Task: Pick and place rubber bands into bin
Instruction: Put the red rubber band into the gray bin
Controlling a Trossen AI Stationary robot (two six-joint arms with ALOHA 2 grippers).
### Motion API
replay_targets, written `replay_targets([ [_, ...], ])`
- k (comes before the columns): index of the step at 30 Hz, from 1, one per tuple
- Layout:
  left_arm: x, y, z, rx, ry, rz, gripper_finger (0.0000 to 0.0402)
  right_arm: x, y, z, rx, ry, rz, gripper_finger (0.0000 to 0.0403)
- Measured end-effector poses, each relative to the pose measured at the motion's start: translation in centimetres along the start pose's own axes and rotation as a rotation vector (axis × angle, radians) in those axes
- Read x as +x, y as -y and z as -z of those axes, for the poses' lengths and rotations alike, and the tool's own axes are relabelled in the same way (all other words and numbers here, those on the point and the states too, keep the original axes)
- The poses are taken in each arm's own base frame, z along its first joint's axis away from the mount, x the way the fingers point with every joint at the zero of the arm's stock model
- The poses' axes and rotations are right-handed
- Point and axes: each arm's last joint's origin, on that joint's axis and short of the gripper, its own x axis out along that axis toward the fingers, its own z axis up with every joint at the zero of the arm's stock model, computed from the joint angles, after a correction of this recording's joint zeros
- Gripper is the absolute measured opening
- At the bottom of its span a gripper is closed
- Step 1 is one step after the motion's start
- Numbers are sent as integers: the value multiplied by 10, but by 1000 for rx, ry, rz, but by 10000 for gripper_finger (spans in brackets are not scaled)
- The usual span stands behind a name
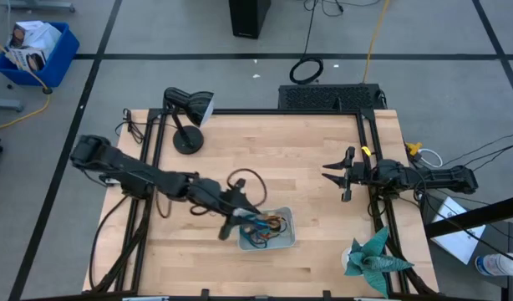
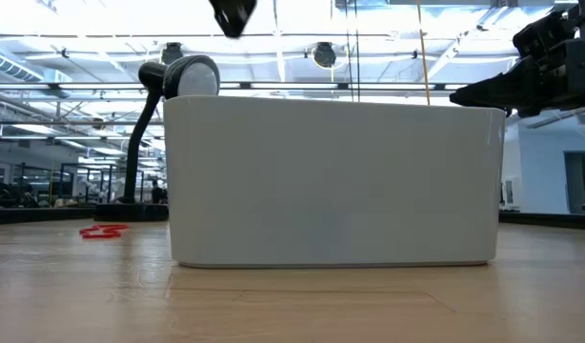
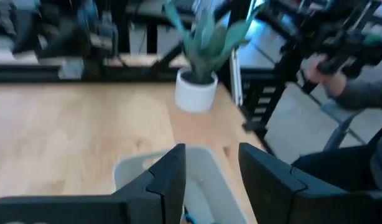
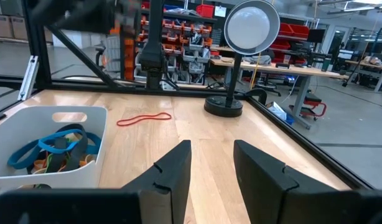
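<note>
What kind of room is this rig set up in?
Most likely an industrial lab or workshop: shelves of red and orange parts bins behind the light wooden table, long workbenches beyond, and a bare grey concrete floor with black tape lines around the black-framed station.

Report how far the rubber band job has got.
Done: several rubber bands lie in the bin. In hand: nothing visibly held; the left gripper hovers over the bin with open fingers, while the right gripper waits open near the table's right edge. Left: at least the red band on the table.
</note>
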Motion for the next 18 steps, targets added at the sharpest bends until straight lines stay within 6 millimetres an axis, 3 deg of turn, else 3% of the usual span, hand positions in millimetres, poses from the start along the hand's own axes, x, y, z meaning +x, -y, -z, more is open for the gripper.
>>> replay_targets([
  [9, -49, 7, -31, 115, 88, -6, 154, 0, 0, 0, 0, 0, 0, 116],
  [14, -66, 2, -29, -3, 27, -176, 154, 0, 0, 0, 0, 0, 0, 116],
  [18, -73, -3, -13, 22, -140, -321, 154, 0, 0, 0, -1, 0, 0, 116],
])
